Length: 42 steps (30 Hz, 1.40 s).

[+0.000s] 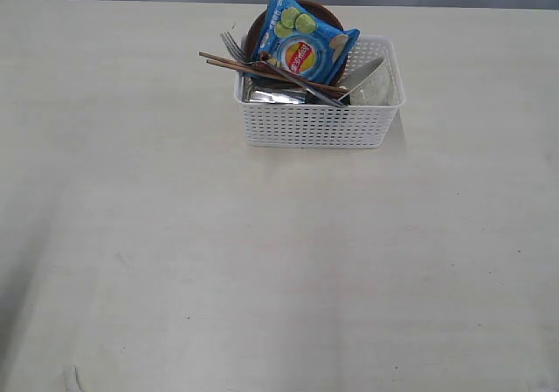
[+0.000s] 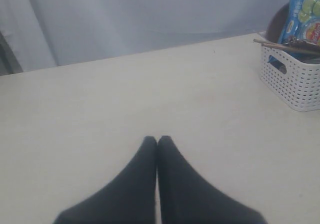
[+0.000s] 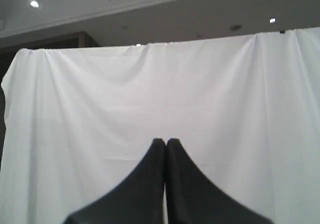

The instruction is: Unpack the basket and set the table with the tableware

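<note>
**Left wrist view: both claws pressed together, basket untouched**

- Left claw [image 2: 157, 140] – fingers pressed together, nothing pinched, hanging over bare table [image 2: 150, 94].
- Right claw [image 3: 165, 141] – also closed and empty. It points at a white curtain [image 3: 150, 94], with no table in its view, so I can't tell its offset to the basket.
- Basket [image 2: 292, 87] sits well ahead of the left claw's tips and off to one side, well apart, with one handle slot facing that claw. It is fully loaded, so nothing is unpacked yet.

Handling, my read, nearest the left claw first:
- Chopsticks [image 1: 253, 67] and fork [image 1: 231, 41] overhang the basket wall on the left claw's side. Both look light, thin and stiff, and the steel will be slick. Pinch the overhanging ends across the shaft; the chopsticks may roll.
- Steel cup [image 1: 272, 95] lies low inside under the sticks. It is shiny, so likely slippery – grip over the rim, one finger inside.
- Chip bag [image 1: 301, 43] lies on top; it is soft and crinkly and leans on the plate.
- Knife [image 1: 367, 73] has its blade resting across toward the far corner. It is flat and slick.
- Bowl [image 1: 377, 88] is in the corner farthest from the left claw. It looks breakable, so pinch the rim.
- Plate [image 1: 327, 12] stands on edge at the back wall, behind the bag. Take it by the top rim.
</note>
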### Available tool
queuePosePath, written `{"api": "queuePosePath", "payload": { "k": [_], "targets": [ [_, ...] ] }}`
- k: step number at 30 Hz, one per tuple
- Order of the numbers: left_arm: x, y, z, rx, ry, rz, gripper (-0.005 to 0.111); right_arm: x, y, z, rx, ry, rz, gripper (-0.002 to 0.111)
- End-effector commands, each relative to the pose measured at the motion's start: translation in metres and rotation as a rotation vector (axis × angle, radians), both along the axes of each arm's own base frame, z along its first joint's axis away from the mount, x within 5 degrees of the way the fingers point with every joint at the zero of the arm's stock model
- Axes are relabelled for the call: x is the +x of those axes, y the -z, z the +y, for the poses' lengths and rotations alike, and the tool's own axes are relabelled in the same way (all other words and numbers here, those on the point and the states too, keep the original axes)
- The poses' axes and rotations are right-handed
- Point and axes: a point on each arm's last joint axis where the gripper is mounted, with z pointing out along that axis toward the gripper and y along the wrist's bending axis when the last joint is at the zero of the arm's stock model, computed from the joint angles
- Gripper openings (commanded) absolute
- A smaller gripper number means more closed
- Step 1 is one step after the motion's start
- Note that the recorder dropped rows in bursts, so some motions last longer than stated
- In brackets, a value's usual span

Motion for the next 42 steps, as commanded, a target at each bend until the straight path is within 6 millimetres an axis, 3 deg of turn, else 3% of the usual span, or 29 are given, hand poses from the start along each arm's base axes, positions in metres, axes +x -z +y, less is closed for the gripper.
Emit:
{"api": "queuePosePath", "payload": {
  "k": [1, 5, 11, 16, 21, 29, 34, 42],
  "targets": [
    [0.0, 0.001, 0.0, -0.009, -0.002, 0.0, 0.0, 0.023, -0.026, 0.004, 0.011, -0.021, 0.208, 0.0],
    [0.0, 0.001, 0.0, -0.009, -0.002, 0.0, 0.0, 0.053, -0.044, 0.011, -0.004, -0.051, 0.502, 0.005],
    [0.0, 0.001, 0.0, -0.009, -0.002, 0.0, 0.0, 0.098, -0.055, 0.04, -0.147, -0.207, 0.778, 0.043],
    [0.0, 0.001, 0.0, -0.009, -0.002, 0.0, 0.0, 0.132, -0.046, 0.089, -0.369, -0.421, 0.992, 0.044],
    [0.0, 0.001, 0.0, -0.009, -0.002, 0.0, 0.0, 0.167, -0.021, 0.145, -0.609, -0.544, 1.044, 0.044],
    [0.0, 0.001, 0.0, -0.009, -0.002, 0.0, 0.0, 0.198, 0.037, 0.216, -0.949, -0.628, 0.926, 0.044],
    [0.0, 0.001, 0.0, -0.009, -0.002, 0.0, 0.0, 0.217, 0.078, 0.233, -1.071, -0.623, 0.982, 0.044],
    [0.0, 0.001, 0.0, -0.009, -0.002, 0.0, 0.0, 0.242, 0.109, 0.251, -1.146, -0.584, 0.948, 0.044]
  ]
}}
